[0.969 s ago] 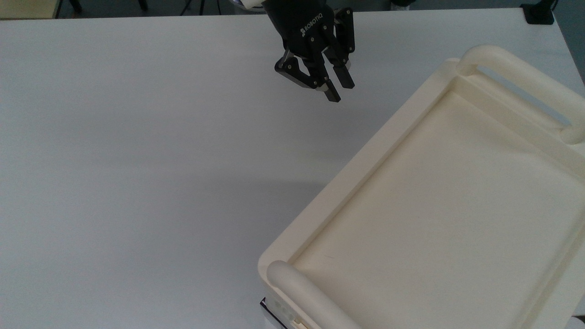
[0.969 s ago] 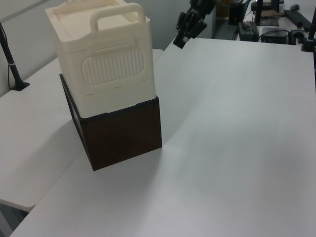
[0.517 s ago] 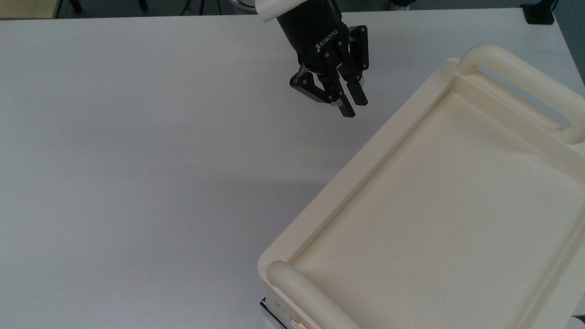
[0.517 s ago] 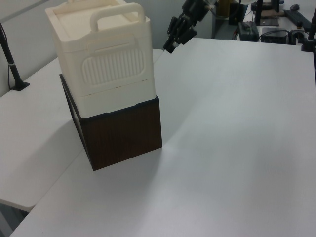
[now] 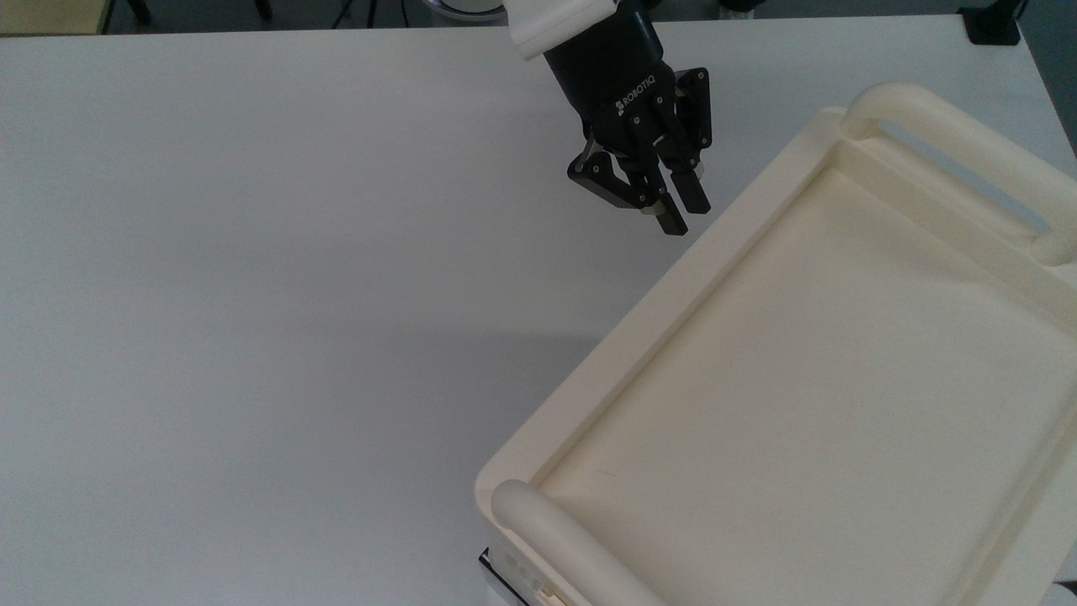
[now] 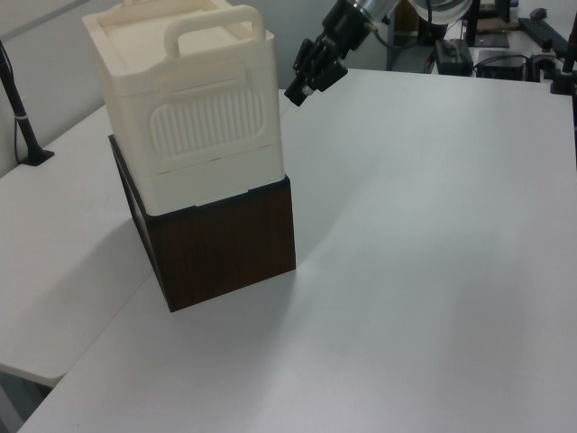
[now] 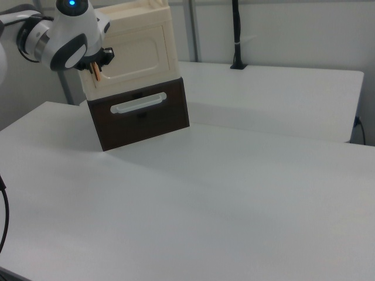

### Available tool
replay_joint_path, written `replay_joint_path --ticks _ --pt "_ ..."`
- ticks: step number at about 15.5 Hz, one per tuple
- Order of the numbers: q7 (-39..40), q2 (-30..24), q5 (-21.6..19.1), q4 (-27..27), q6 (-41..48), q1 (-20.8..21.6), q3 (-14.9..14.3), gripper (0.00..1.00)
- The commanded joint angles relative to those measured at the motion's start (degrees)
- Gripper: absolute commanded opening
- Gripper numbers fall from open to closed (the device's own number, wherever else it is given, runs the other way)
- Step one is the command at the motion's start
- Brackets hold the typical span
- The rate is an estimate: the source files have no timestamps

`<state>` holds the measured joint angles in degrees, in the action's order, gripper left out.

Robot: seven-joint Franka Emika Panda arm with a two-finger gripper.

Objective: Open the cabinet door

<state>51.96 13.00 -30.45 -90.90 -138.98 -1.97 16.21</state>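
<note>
The gripper (image 5: 681, 215) hangs above the table (image 5: 252, 295) just beside the cabinet (image 6: 203, 153), jaws narrow and holding nothing. In the right view, the door (image 7: 137, 50) sits closed on the cabinet's cream upper section, above a brown drawer (image 7: 140, 114).
</note>
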Motion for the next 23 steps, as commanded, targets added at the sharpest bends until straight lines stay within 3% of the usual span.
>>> replay_joint_path --ticks 1,14,16,19,23 --pt "-1.0 1.0 -1.1 1.3 -1.4 -0.1 1.1 0.28" --pt "-2.6 3.1 -0.9 1.6 -8.1 -0.1 3.4 0.27" --pt "-2.7 3.5 -0.9 2.1 -8.1 -0.1 3.7 0.20" --pt "-3.6 3.5 -0.8 2.1 -8.1 -0.1 4.2 0.00" --pt "-4.1 3.4 -0.7 2.0 -8.1 -0.1 4.3 0.00"
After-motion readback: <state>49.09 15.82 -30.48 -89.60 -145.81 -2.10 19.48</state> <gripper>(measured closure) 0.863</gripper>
